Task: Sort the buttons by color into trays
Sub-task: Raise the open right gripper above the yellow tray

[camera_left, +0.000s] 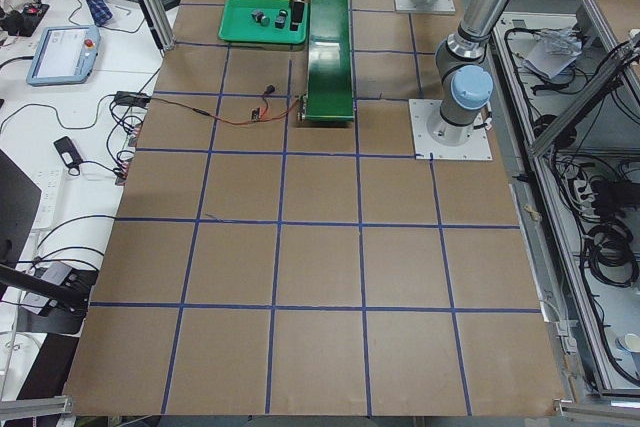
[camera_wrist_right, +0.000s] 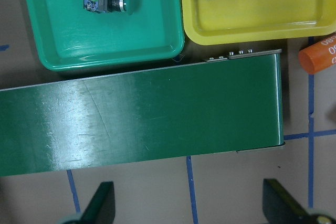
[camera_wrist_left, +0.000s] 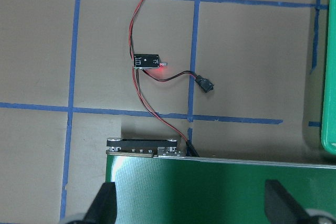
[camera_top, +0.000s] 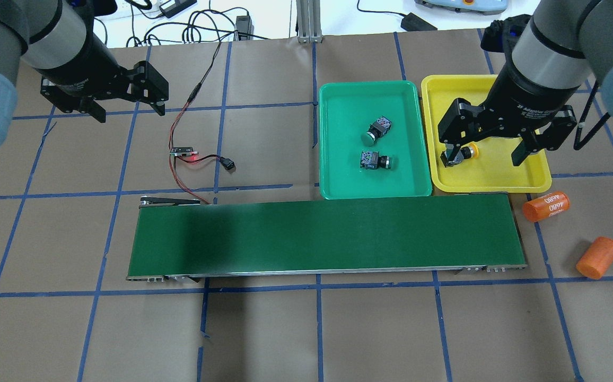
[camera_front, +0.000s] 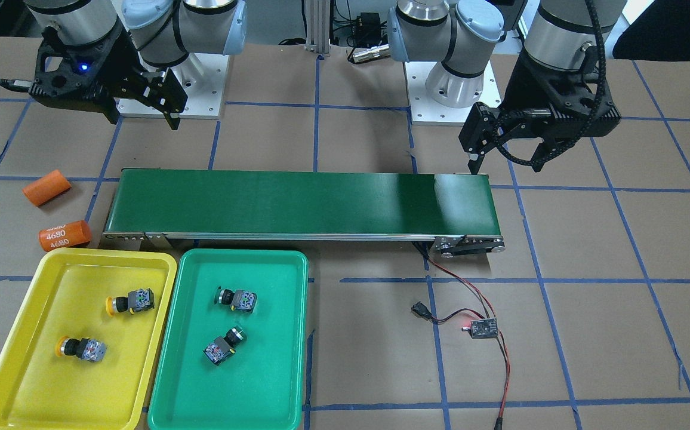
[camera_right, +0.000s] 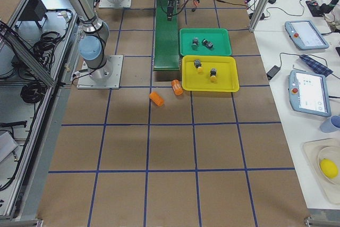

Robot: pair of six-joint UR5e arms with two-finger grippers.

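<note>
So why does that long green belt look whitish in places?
Likely glare: the right wrist view shows a pale sheen across the belt; the left wrist view, a bright patch at its corner; the front-facing view, a lighter band near one end.

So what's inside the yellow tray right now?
Two yellow-capped buttons lie on their sides, apart, on the floor of the yellow tray. In the overhead view the right gripper hides one of them and part of the other; the front-facing view shows both.

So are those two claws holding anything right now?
Nothing. The left gripper and the right gripper are both open and empty.
</note>
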